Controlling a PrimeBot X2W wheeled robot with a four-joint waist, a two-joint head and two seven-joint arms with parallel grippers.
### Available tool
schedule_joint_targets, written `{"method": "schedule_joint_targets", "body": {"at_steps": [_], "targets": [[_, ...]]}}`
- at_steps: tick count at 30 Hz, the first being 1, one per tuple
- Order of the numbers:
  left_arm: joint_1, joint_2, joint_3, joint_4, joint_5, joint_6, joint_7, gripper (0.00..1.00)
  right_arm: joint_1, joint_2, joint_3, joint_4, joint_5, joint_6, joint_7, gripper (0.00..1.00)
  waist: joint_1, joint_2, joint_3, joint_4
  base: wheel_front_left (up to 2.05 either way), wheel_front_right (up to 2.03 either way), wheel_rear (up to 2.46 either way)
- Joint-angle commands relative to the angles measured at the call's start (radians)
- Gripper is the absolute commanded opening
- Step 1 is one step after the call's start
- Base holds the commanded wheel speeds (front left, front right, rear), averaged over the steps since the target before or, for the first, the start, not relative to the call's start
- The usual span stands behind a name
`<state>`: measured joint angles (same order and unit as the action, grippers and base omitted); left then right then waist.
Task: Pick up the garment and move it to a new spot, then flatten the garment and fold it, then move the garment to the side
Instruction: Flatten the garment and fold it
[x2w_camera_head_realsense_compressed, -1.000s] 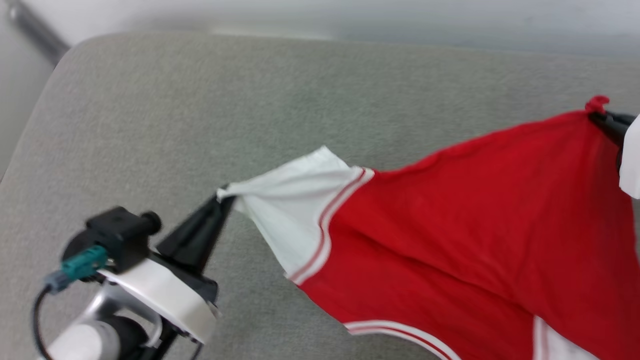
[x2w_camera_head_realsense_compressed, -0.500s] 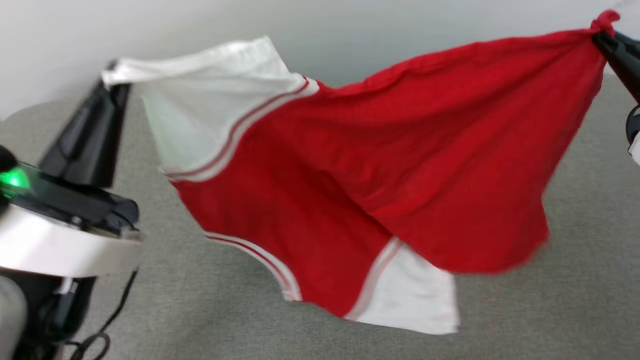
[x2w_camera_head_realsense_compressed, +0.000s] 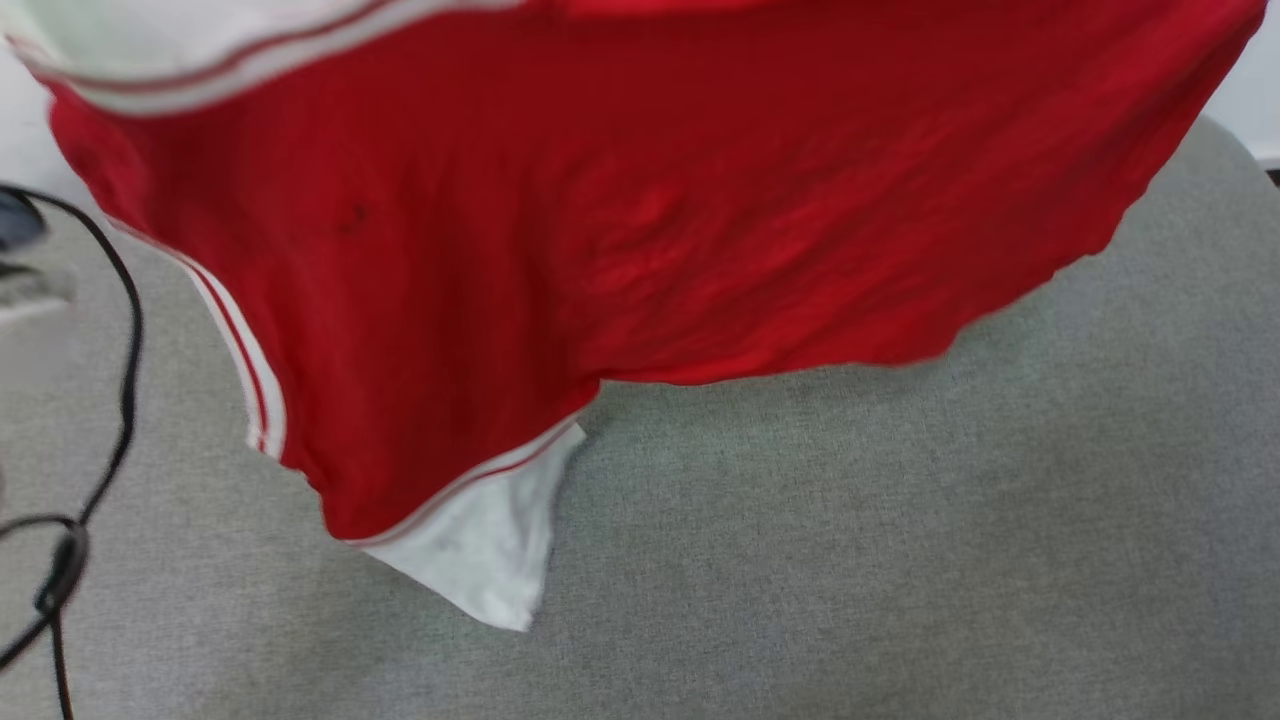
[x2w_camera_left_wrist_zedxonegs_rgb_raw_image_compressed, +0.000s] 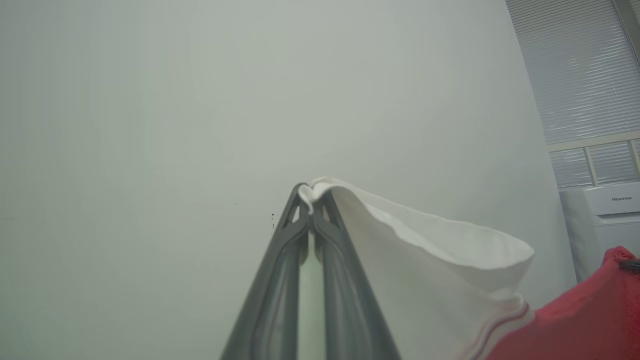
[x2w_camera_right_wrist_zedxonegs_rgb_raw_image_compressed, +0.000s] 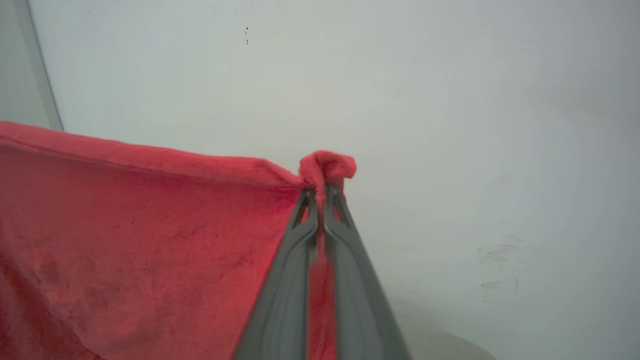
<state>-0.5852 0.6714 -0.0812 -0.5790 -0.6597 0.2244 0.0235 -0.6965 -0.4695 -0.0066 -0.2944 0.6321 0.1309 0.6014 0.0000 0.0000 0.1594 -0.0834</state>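
Clamped on white sleeve of garment (x2w_camera_head_realsense_compressed: 640, 200) with left pincer (x2w_camera_left_wrist_zedxonegs_rgb_raw_image_compressed: 311, 194), red corner with right pincer (x2w_camera_right_wrist_zedxonegs_rgb_raw_image_compressed: 320, 191). Hung spread above grey bench (x2w_camera_head_realsense_compressed: 900, 560).

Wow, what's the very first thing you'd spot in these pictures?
A big red shirt with white sleeves hangs spread in the air above the grey fabric surface, covering the top of the head view. The left jaws are shut on a white sleeve and the right jaws on a red corner.

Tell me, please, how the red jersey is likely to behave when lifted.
Probably floppy: the red jersey sags in folds between the left gripper and right gripper. Likely light: two small pinches carry all of it.
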Motion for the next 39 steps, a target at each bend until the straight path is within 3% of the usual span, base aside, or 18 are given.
{"method": "schedule_joint_targets", "body": {"at_steps": [1,9,18,23,31,35,39], "targets": [[-0.052,-0.005,0.014,0.004,-0.007,0.007,0.003,0.00,-0.024,0.007,-0.010,-0.007,-0.010,0.000,-0.013,0.00,0.0000,0.0000,0.025,-0.007,0.00,0.00,0.00],[-0.336,0.012,0.023,0.108,-0.043,-0.013,0.054,0.00,-0.145,0.024,-0.035,0.001,-0.026,0.000,-0.044,0.00,0.0000,0.0000,0.150,-0.016,0.00,0.00,0.00],[-0.760,0.034,-0.058,0.360,-0.001,-0.107,0.083,0.00,-0.412,0.030,-0.018,0.095,-0.103,0.000,-0.114,0.00,0.0000,0.0000,0.370,-0.018,0.00,0.00,0.00],[-0.995,-0.004,-0.119,0.544,0.041,-0.157,0.064,0.00,-0.585,0.040,0.005,0.221,-0.170,-0.001,-0.182,0.00,0.0000,0.0000,0.475,-0.013,0.00,0.00,0.00],[-1.265,-0.094,-0.165,0.839,0.111,-0.186,-0.067,0.00,-0.841,0.103,-0.015,0.497,-0.258,-0.001,-0.307,0.00,0.0000,0.0000,0.586,0.001,0.00,0.00,0.00],[-1.309,-0.157,-0.186,1.011,0.113,-0.213,-0.173,0.00,-0.937,0.125,0.016,0.655,-0.324,-0.001,-0.411,0.00,0.0000,0.0000,0.628,0.023,0.00,0.00,0.00],[-1.232,-0.191,-0.210,1.092,0.108,-0.234,-0.223,0.00,-0.906,0.108,0.087,0.729,-0.365,-0.001,-0.493,0.00,0.0000,0.0000,0.628,0.041,0.00,0.00,0.00]]}}
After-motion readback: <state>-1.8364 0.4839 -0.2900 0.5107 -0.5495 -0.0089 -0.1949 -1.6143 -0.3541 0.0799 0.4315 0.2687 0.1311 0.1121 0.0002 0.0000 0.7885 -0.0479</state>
